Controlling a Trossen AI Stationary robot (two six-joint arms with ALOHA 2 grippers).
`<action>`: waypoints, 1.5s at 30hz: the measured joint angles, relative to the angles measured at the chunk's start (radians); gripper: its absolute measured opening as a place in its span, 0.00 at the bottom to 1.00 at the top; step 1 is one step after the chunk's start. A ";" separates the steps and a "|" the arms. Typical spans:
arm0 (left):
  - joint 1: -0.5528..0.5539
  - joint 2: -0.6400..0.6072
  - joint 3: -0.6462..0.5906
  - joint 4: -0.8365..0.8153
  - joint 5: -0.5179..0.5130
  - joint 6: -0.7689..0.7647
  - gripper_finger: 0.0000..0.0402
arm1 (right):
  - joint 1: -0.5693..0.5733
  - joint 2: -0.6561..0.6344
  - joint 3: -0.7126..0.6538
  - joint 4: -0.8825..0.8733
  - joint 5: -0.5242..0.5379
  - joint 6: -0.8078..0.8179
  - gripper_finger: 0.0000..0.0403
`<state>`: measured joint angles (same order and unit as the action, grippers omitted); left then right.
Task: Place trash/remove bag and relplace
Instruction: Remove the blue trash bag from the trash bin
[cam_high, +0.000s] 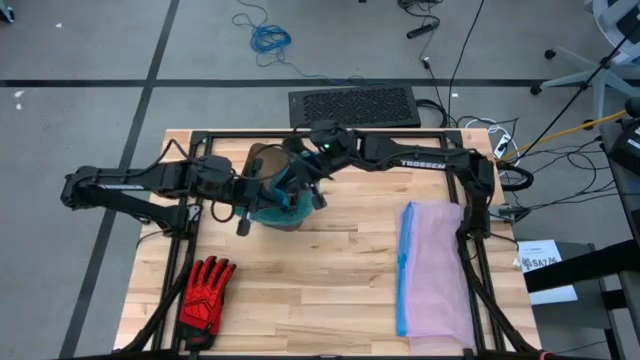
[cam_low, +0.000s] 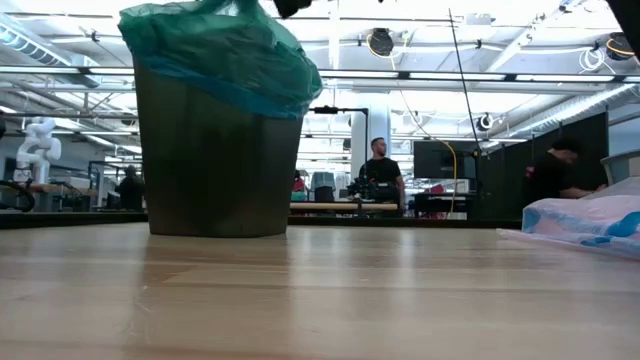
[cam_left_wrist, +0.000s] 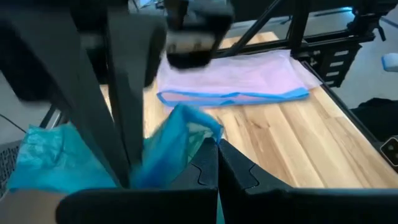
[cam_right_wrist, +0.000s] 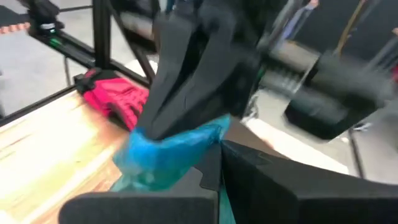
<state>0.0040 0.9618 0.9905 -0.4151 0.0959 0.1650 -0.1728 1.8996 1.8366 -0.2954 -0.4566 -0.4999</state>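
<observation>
Teal-green bag (cam_low: 215, 50) lines a dark bin (cam_low: 215, 165) at the table's (cam_high: 330, 290) back left. Both grippers meet over its rim: the left gripper (cam_left_wrist: 217, 163) and the right gripper (cam_right_wrist: 219, 160) are each pinched closed on bag plastic. "TROSSEN" reads along the right arm (cam_high: 415, 158).

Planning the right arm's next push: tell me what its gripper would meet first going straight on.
Probably the teal bag already bunched at the right gripper; beyond it, the left gripper. Depth is unclear.

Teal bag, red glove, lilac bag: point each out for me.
teal bag (cam_low: 225, 55), low view, film folded over the bin's rim.
red glove (cam_high: 207, 290), high view, its palm.
lilac bag (cam_high: 440, 265), high view, its middle.
</observation>
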 joint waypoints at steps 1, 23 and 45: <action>0.000 -0.001 0.000 -0.002 0.000 0.000 0.00 | 0.004 -0.012 0.000 -0.006 0.018 -0.002 0.00; 0.000 -0.137 0.000 -0.018 -0.185 -0.030 0.00 | 0.134 -0.112 0.000 -0.250 0.694 0.082 0.05; 0.000 -0.159 0.000 -0.044 -0.183 -0.055 0.00 | -0.287 -0.026 0.000 -0.261 -0.126 0.071 0.49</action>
<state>0.0040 0.8032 0.9908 -0.4587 -0.0868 0.1104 -0.4597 1.8735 1.8370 -0.5562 -0.5825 -0.4290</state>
